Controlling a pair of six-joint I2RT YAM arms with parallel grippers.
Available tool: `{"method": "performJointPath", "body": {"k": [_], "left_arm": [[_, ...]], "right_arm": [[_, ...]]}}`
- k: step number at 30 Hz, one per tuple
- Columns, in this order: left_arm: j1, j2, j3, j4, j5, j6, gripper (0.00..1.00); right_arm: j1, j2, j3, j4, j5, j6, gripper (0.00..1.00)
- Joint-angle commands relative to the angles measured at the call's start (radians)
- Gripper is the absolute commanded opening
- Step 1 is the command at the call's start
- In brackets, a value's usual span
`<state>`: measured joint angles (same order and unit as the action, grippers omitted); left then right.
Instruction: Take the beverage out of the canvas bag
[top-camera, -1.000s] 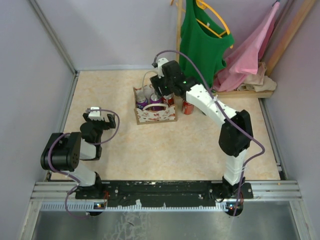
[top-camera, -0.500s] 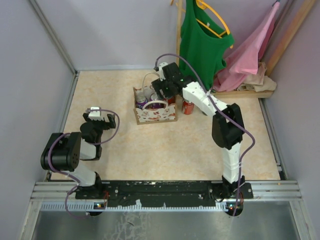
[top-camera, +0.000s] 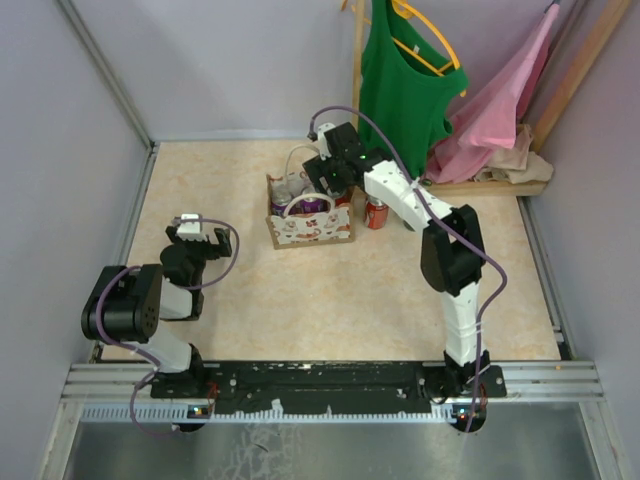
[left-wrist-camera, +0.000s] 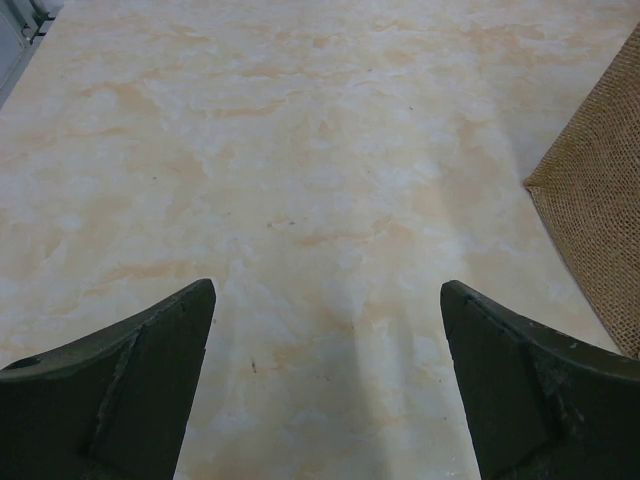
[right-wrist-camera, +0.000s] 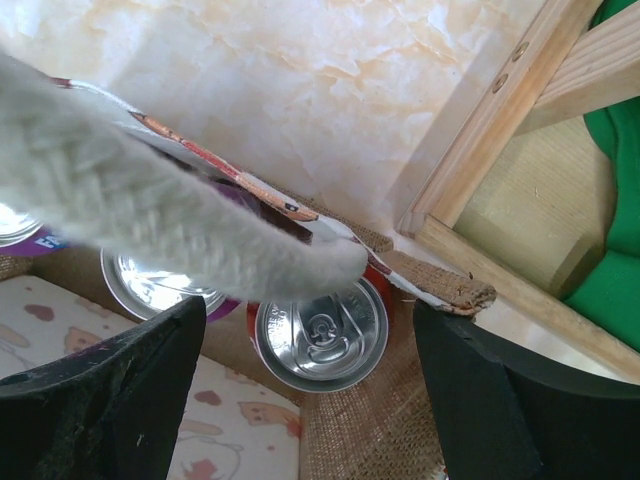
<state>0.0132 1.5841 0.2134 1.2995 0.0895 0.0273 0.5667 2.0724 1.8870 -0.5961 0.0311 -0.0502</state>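
Hovering with jaws spread wide and empty, the right gripper (right-wrist-camera: 310, 318) appears to be lining up a grasp. Directly beneath it, between the fingers, a red beverage can (right-wrist-camera: 320, 338) with a silver pull-tab top stands upright in a corner of the canvas bag (top-camera: 310, 232). A white handle (right-wrist-camera: 150, 205) crosses to the gripper's left, over a purple can (right-wrist-camera: 160, 282). The next move likely calls for a straight descent clear of that handle, then closing round the can.
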Motion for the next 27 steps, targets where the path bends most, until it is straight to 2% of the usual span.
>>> {"method": "performJointPath", "body": {"k": [1, 27], "left_arm": [[-0.003, 0.008, 0.012, 0.013, 0.0, 0.008, 1.0], [-0.003, 0.008, 0.012, 0.012, -0.001, 0.008, 1.0]], "right_arm": [[-0.014, 0.023, 0.033, -0.04, 0.031, -0.017, 0.84], [-0.014, 0.061, -0.003, -0.117, 0.039, -0.052, 0.75]]}}
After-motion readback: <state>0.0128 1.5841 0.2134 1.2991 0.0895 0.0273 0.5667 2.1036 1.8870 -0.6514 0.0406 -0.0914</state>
